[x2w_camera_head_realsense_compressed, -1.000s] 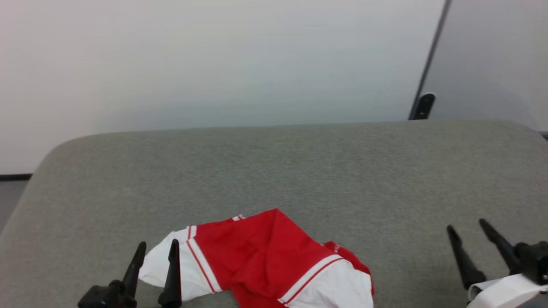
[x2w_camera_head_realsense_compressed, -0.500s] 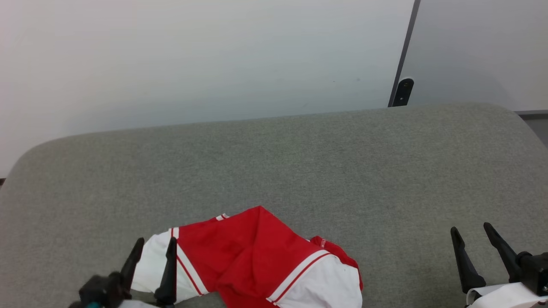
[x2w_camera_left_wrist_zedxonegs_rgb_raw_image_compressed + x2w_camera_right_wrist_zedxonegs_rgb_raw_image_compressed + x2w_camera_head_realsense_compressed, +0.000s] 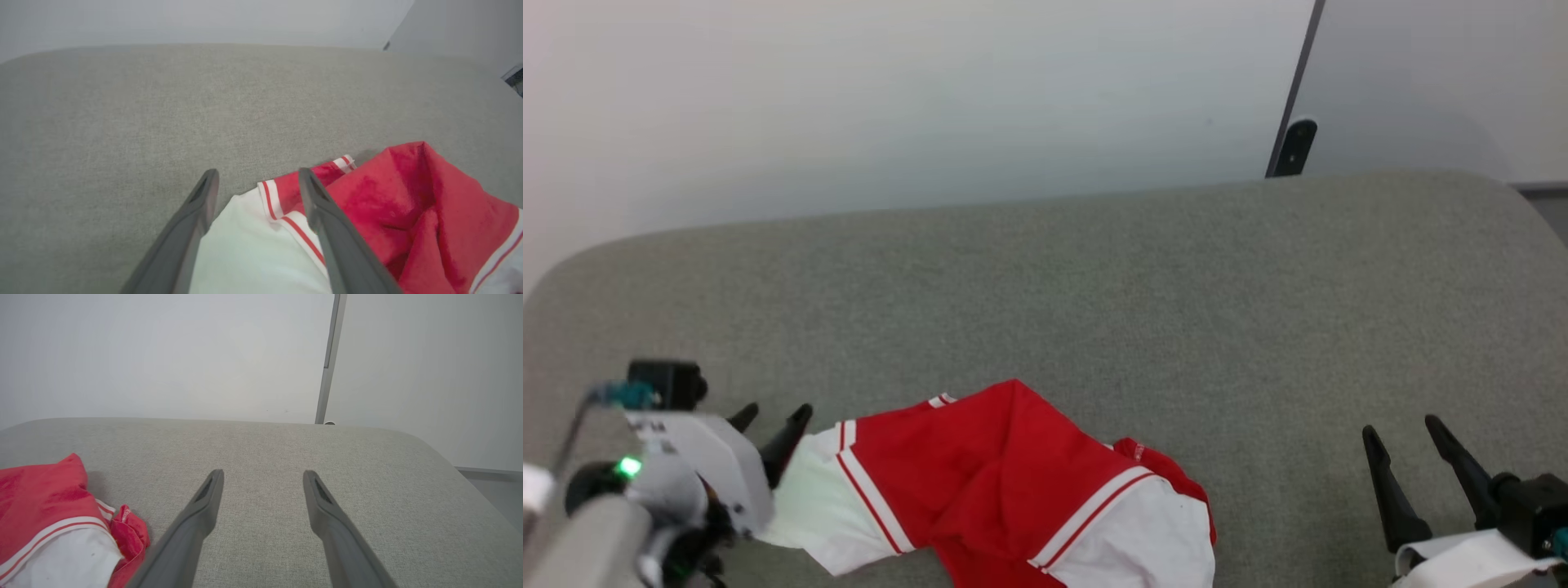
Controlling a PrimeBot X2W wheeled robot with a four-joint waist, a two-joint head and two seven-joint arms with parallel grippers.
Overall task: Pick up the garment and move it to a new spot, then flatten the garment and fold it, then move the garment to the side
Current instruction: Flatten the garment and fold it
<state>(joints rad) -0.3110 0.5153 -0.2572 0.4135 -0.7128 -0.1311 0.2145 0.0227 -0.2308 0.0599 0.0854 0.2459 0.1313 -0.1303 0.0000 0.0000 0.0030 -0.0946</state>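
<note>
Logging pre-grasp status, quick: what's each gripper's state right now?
Left gripper: open, holding nothing, straddling the white sleeve of the jersey.
Right gripper: open, empty, above the grey cushion.

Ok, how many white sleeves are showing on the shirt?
2. One sleeve lies beside the left gripper; the other sleeve is at the far end of the shirt, by the head view's bottom edge. None seems hidden.

Broad grey fabric-covered surface (image 3: pixel 1094 286) with rounded far corners, running from the near edge to the far side under soft, even light. Beyond it, plain white wall (image 3: pixel 890 98), split right of centre by a slim dark vertical strip (image 3: pixel 1303 57) that ends in a small black fitting (image 3: pixel 1295 145) just above the far edge. At far right, greyer wall panel (image 3: pixel 1445 82), dark skirting (image 3: pixel 490 471), sliver of grey floor (image 3: pixel 498 494).
</note>
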